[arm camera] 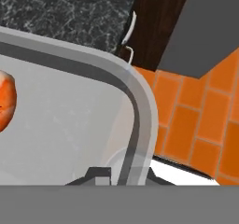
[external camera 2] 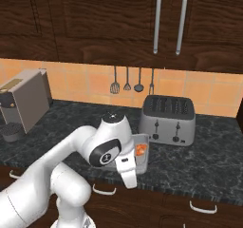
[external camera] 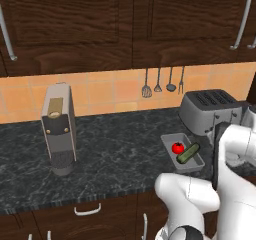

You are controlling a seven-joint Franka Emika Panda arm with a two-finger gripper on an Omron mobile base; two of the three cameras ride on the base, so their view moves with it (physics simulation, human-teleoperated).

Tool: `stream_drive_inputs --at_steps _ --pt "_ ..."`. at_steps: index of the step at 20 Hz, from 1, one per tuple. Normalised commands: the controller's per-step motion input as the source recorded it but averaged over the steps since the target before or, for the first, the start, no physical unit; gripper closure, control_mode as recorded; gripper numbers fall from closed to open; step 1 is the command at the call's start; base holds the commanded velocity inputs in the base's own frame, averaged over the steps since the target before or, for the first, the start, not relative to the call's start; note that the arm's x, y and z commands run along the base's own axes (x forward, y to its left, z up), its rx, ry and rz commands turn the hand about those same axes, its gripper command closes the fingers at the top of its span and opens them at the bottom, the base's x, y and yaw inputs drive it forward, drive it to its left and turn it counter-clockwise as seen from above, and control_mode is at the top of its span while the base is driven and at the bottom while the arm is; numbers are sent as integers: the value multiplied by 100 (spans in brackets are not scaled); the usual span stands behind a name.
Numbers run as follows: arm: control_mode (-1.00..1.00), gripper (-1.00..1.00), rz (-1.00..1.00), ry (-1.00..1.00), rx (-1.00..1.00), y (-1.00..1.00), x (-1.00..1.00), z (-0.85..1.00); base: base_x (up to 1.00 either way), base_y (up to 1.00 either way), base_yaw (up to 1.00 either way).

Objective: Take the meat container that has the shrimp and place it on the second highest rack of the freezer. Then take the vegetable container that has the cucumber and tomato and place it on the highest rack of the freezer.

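Observation:
The meat container (external camera 2: 144,141), a small grey tray, is held near the counter's front edge, just left of the toaster. The orange-pink shrimp (external camera 2: 140,149) lies in it and also shows at the left of the hand view (arm camera: 5,101). My gripper (arm camera: 123,175) is shut on the tray's rim (arm camera: 140,101), near a rounded corner. Past that corner I see cabinet front and orange floor tiles below. The vegetable container (external camera: 196,162) rests on the counter with the red tomato (external camera: 177,147) and the green cucumber (external camera: 188,153) in it. The freezer is out of view.
A silver toaster (external camera 2: 167,114) stands at the back right of the dark stone counter (external camera: 115,149). A grey coffee machine (external camera: 59,129) stands at the left. Utensils (external camera: 159,81) hang on the tiled wall under dark wooden cabinets.

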Motion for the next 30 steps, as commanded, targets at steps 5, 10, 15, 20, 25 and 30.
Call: stream_drive_inputs --at_steps 5,10,15,20,25,30 --pt "-100 100 0 5 3 24 -47 64 0 0 0" --pt "-100 100 0 0 17 24 -81 46 0 0 0" --pt "-100 100 0 0 19 46 -61 31 0 0 0" --pt "-100 100 0 0 7 46 -23 21 0 0 0" --pt "-100 100 1 1 0 3 0 0 0 0 0" --pt "100 100 0 0 0 0 0 0 -14 0 -6"
